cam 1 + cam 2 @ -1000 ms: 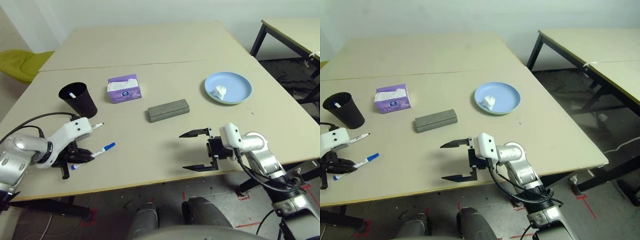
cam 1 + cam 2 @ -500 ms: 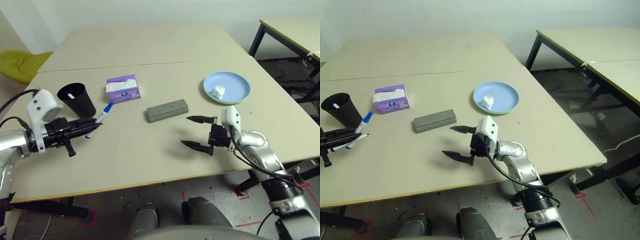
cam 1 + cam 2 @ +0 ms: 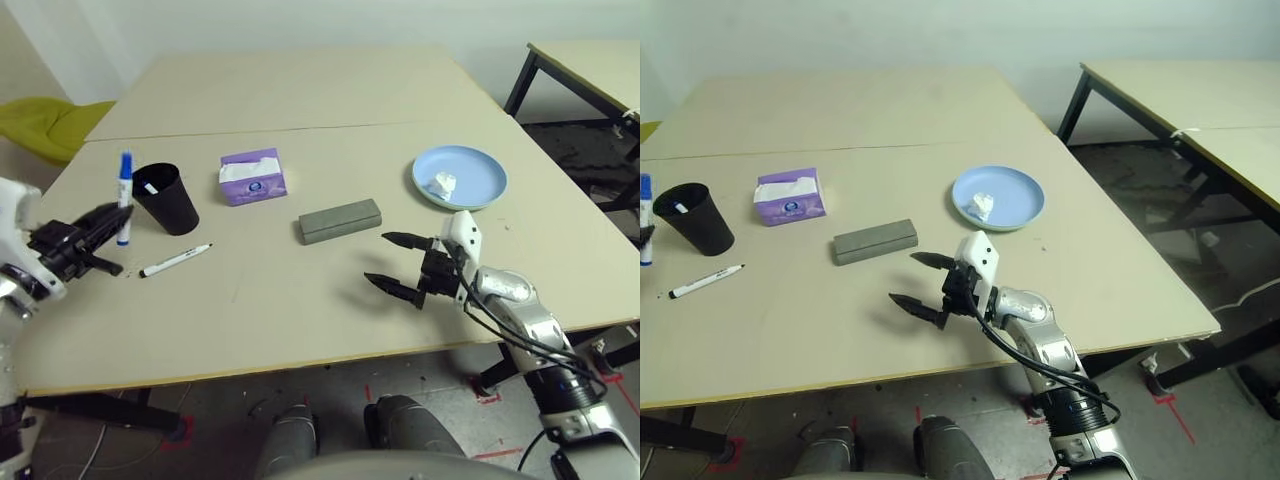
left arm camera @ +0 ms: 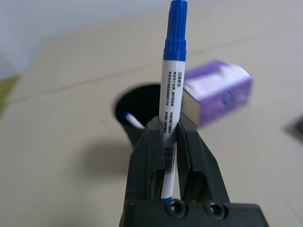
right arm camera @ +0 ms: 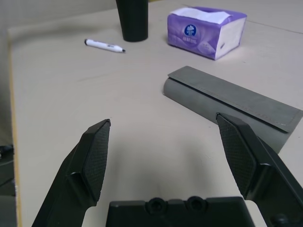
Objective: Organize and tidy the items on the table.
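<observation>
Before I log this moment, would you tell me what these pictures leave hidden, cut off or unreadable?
- Black cup: its inside is dark in the head views; the left wrist view blurs the marker tip inside.
- Blue-capped marker: its middle is partly hidden between the left gripper fingers; the barrel print is too small to read.
- Grey glasses case: shut, contents hidden; the right gripper finger covers one end.

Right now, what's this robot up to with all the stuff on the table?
It's tidying. The left gripper holds the blue-capped marker upright beside the black cup. The black-capped marker lies on the table near that cup. The right gripper hovers open in front of the grey glasses case. A crumpled tissue sits on the light blue plate.
</observation>
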